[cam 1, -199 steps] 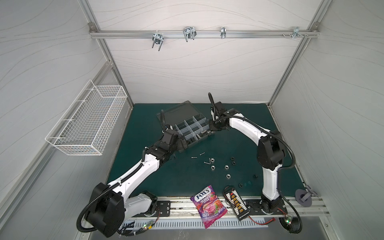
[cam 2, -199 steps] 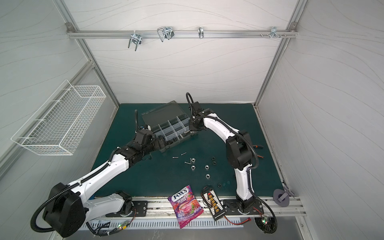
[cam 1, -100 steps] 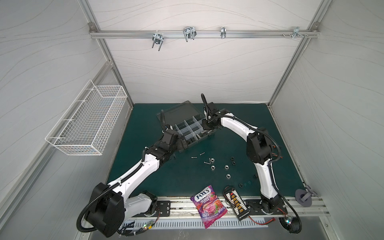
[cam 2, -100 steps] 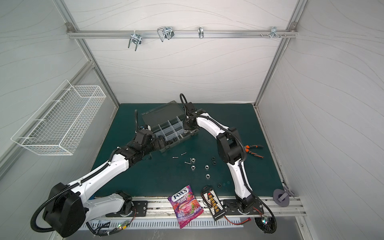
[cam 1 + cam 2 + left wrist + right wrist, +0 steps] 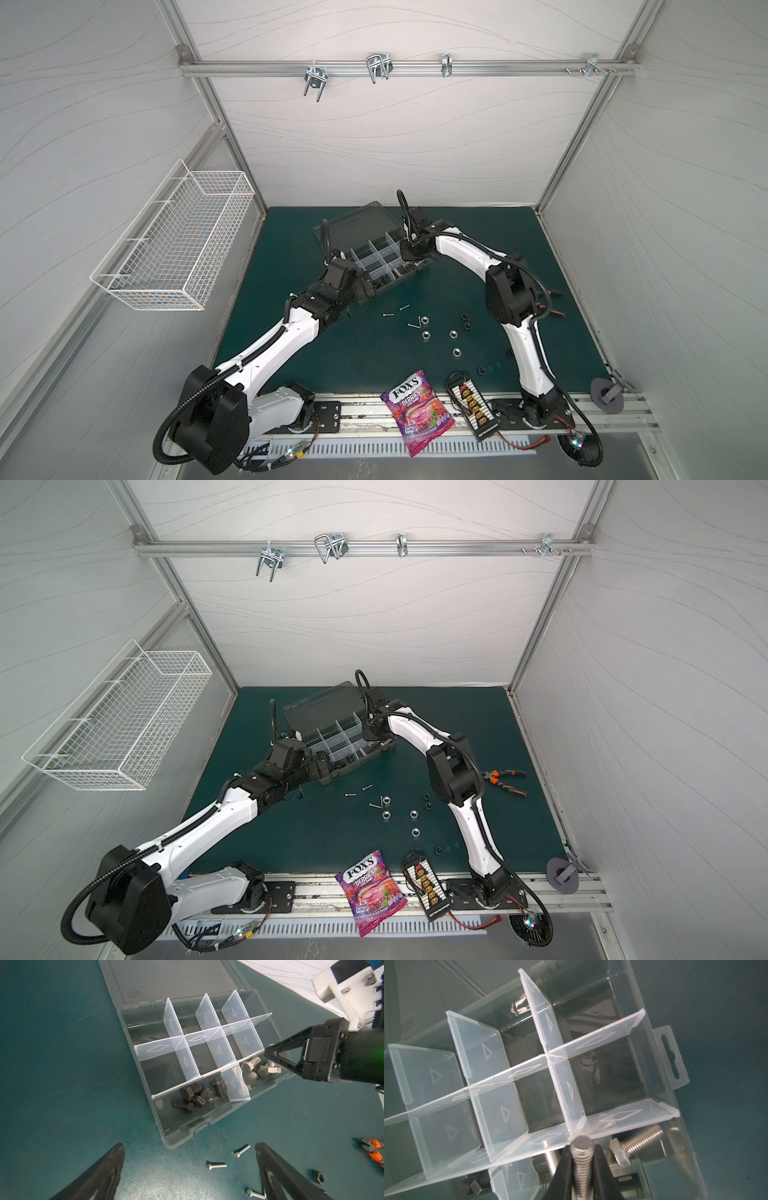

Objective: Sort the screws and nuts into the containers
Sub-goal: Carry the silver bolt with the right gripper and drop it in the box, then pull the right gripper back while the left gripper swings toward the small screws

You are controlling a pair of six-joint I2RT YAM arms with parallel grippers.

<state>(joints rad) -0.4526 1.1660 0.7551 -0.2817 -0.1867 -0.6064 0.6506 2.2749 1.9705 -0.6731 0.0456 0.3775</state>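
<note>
One short silver hex-head bolt (image 5: 581,1167) pinched in right gripper (image 5: 269,1052), long axis along fingers (image 5: 562,1169), threaded end out front. Bolt hangs over divider (image 5: 245,1059) edging silver-bolt compartment (image 5: 268,1082) at right end of smoky-grey plastic organizer box (image 5: 182,1136), centre of both top views. Left gripper (image 5: 188,1148) spread, empty, farther off.

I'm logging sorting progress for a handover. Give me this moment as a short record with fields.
right end effector: shut on a silver bolt, over the organizer box, beside the compartment holding silver bolts
left end effector: open, empty, above the mat at the box's front edge
sorted so far: black bolts in one compartment, silver ones in the neighbouring compartment
loose on mat: thin screws, silver nuts, black nuts
lid: open
</note>
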